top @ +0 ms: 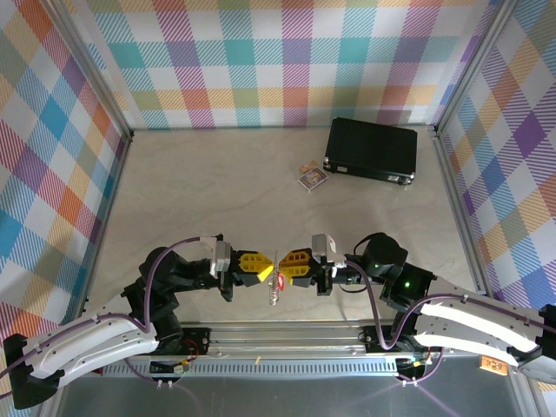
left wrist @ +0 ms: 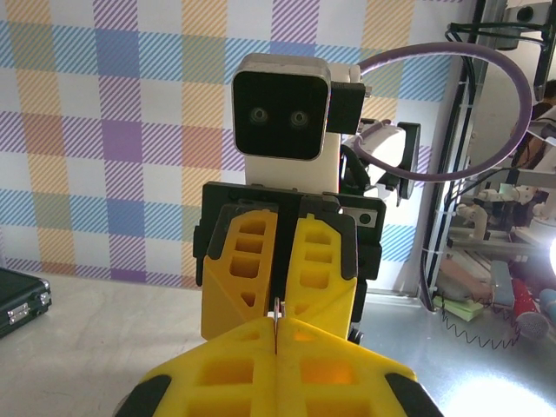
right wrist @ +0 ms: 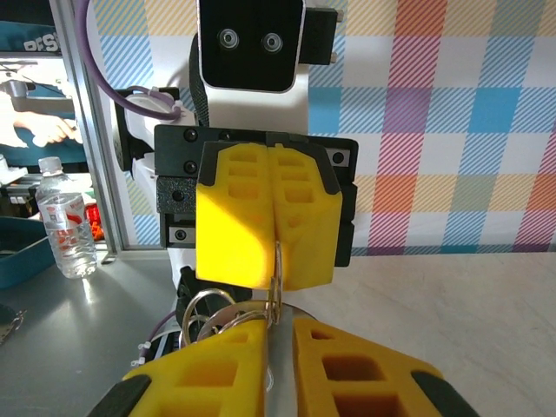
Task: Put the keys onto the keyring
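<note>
Two robot arms meet nose to nose near the front edge of a pale marbled worktop (top: 217,182). The left claw (top: 266,268) has its yellow fingers pressed together and is clamped on the keyring (top: 275,259), a thin grey-silver oval metal loop held edge-on between the two arms. The right claw (top: 285,264) faces it from the other side. Its fingers stand a sliver apart, with the loop's rim running into the gap (whether they actually pinch it cannot be told). A small red-headed key (top: 280,280) hangs at the keyring just below the fingertips, and a knobbly silvery chain (top: 274,298) dangles beneath it. In the right wrist view, a cluster of small silvery rings (right wrist: 211,311) sits just left of the loop. Well apart, at the far right of the worktop, lie a black rectangular case (top: 372,149) and, just beside it, a small printed card packet (top: 312,176).
</note>
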{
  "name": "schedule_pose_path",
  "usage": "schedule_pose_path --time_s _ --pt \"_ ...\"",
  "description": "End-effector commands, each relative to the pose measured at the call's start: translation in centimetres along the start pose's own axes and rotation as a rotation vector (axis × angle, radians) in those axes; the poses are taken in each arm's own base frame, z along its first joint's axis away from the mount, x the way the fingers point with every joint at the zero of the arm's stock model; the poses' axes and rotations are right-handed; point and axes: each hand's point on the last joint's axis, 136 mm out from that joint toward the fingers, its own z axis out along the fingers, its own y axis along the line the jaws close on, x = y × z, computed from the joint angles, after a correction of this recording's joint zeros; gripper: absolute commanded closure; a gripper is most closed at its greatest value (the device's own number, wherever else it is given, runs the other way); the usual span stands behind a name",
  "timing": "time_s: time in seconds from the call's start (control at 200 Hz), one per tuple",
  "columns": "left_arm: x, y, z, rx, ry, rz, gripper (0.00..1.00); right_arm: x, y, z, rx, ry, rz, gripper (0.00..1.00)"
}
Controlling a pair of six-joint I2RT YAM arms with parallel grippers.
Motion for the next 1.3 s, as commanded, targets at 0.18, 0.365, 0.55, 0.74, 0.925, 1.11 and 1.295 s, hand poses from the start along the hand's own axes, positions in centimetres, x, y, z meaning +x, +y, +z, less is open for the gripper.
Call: schedule_pose_path --time_s 0.18,0.365,0.55,0.74,0.925,1.11,1.295 --pt "-1.3 -0.3 0.2 0.018 -0.024 0.033 1.0 -2.6 0.6 0.0 -0.036 -0.08 -0.025 0.82" --pt "-1.3 -0.3 0.1 0.018 -0.025 0.033 1.0 -2.1 0.3 0.1 -0.024 -0.064 -0.017 0.86" --pt "-1.3 -0.3 0.0 0.014 -0.025 0.037 1.0 -1.6 0.0 -0.4 0.01 -0.05 -0.019 0.86" --pt "-1.2 -0.3 0.0 0.013 -0.023 0.036 1.0 -0.9 -0.6 -0.4 0.046 -0.015 -0.011 0.91" --pt "-1.1 -0.3 0.0 0.014 -0.018 0.034 1.0 -0.1 -0.7 0.1 0.037 0.013 -0.006 0.91" --pt "-1.0 -0.3 0.0 0.011 -0.015 0.035 1.0 0.2 -0.5 0.1 0.025 0.029 0.001 0.9" --pt "-0.9 -0.2 0.0 0.009 -0.012 0.036 1.0 0.6 -0.3 0.2 0.008 0.056 0.008 0.91"
